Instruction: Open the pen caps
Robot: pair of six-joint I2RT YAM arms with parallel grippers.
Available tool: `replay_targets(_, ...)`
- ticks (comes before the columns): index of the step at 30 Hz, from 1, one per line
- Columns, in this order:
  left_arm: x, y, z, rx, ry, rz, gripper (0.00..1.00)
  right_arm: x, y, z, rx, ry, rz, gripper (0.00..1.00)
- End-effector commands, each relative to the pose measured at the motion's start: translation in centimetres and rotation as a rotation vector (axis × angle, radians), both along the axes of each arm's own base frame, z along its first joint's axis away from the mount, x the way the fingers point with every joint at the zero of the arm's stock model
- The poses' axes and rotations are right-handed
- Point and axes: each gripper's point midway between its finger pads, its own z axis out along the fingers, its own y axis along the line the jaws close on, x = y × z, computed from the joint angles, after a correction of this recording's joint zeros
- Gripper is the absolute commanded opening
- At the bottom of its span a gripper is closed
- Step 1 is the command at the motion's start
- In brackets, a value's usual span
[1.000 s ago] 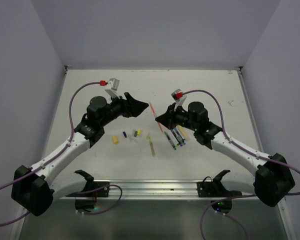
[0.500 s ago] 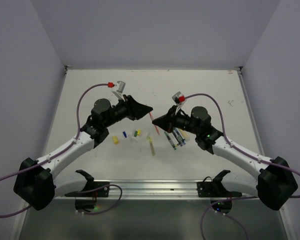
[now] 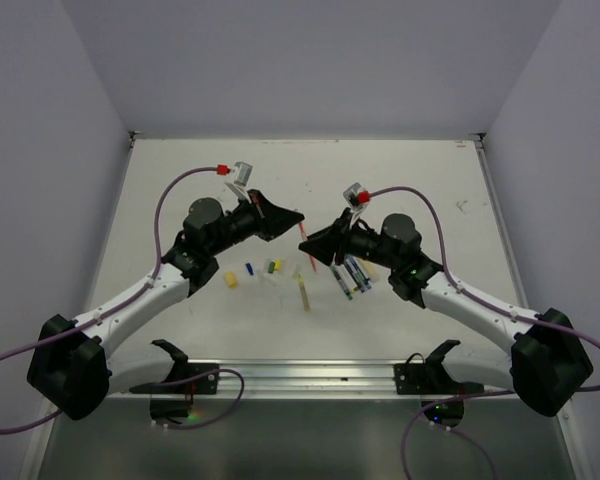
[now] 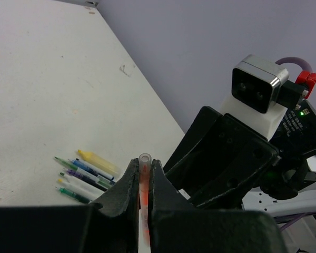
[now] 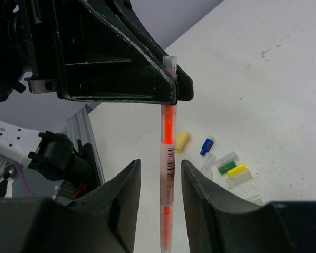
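Note:
An orange-red pen (image 5: 168,158) is held in the air between both arms. My left gripper (image 4: 143,176) is shut on its upper end, and the clear cap tip (image 4: 145,158) pokes out past the fingers. My right gripper (image 5: 160,182) is open, with a gap on each side of the pen body. In the top view the two grippers (image 3: 295,218) (image 3: 308,243) nearly meet above mid-table. Loose pen caps lie below: yellow (image 5: 182,140), blue (image 5: 205,146), green (image 5: 226,167), another yellow (image 5: 238,169).
A bundle of pens (image 3: 350,272) lies on the white table under my right arm, also in the left wrist view (image 4: 87,171). One yellow-green pen (image 3: 303,290) lies apart from it. Walls close the table on three sides.
My left gripper moved right and closed on the pen's upper end. My right gripper, shut on the pen before, has opened around it.

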Motion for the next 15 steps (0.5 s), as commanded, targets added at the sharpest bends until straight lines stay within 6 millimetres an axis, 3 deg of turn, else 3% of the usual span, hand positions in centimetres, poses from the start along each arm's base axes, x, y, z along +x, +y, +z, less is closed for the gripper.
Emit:
replay_targets(1, -0.7, -0.3, 1.6, -0.029, -0.073, -0.024, 0.0, -0.5, 1.2, 2.3, 0.079, -0.045, 0.064, 0.41)
replay_targets(3, -0.8, -0.2, 1.8, -0.038, -0.08, -0.023, 0.0, -0.4, 1.6, 1.9, 0.083, -0.025, 0.088, 0.45)
replay_targets(6, -1.1, -0.1, 2.1, -0.044, -0.091, -0.024, 0.0, -0.3, 2.3, 2.1, 0.099, -0.023, 0.116, 0.42)
replay_targets(11, -0.5, 0.5, 1.9, -0.034, -0.1, 0.026, 0.0, -0.4, 2.5, 2.1, 0.107, -0.022, 0.127, 0.0)
replay_targets(15, 1.1, 1.3, 1.0, -0.006, -0.104, 0.122, 0.0, -0.3, 1.7, 0.3, 0.044, -0.011, 0.085, 0.0)
